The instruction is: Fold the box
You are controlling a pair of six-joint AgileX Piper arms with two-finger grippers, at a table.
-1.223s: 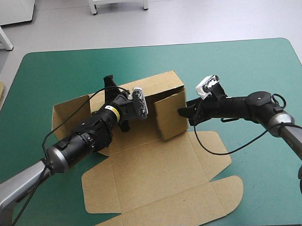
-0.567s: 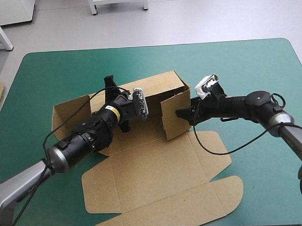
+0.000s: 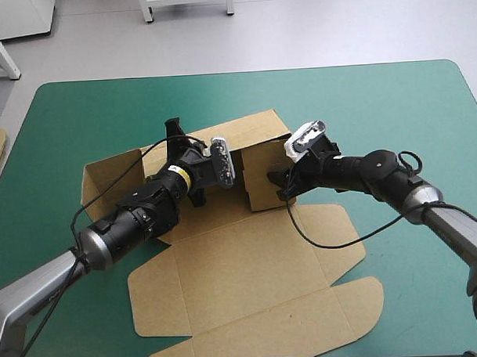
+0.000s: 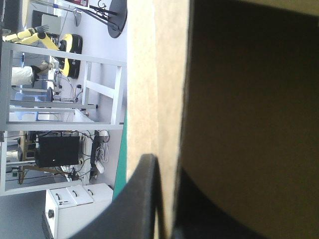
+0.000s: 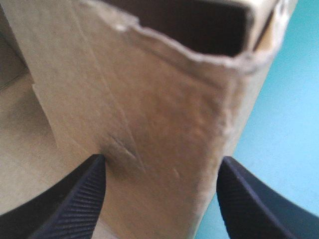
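Currently, the left gripper is clamped on the box. A raised wall of the brown board stands between its two black fingers, which are nearly together. The right gripper is spread wide, and a raised end flap sits directly ahead of it, framed by its fingertips. The remaining panels lie flat on the teal-green cover, on the near side of and beneath both grippers.
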